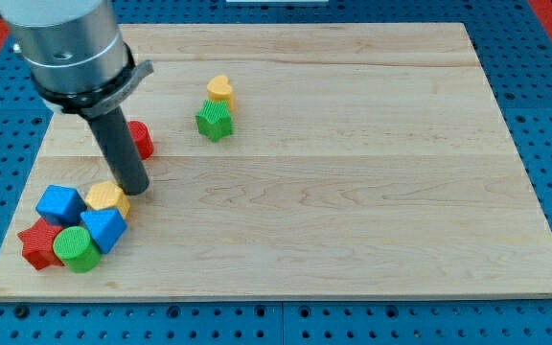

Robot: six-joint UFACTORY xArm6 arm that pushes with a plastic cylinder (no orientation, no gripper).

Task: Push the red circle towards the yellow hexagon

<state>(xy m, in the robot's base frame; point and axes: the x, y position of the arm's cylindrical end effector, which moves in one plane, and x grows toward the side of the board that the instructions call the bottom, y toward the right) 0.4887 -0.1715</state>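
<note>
Our rod at work on the wooden surface (353, 144).
Having no hand to open or close, my tip (135, 191) touches the yellow hexagon (104, 199) at near left; the red circle (141, 140) lies just beyond, partly hidden behind our rod.

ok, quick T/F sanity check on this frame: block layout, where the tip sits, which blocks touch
1. My tip sits at the upper right edge of the yellow hexagon. True.
2. The red circle lies in the bottom-left cluster. False: it sits apart, above the cluster, partly hidden behind the rod.
3. The green star touches the yellow heart just above it. True.
4. The green cylinder is alone at the view's right. False: it is bottom left, against the red star.
5. Two blue blocks are in the cluster. True: the blue cube and another blue block.
6. The wooden board holds blocks on its right half. False: all are on the left half.
</note>
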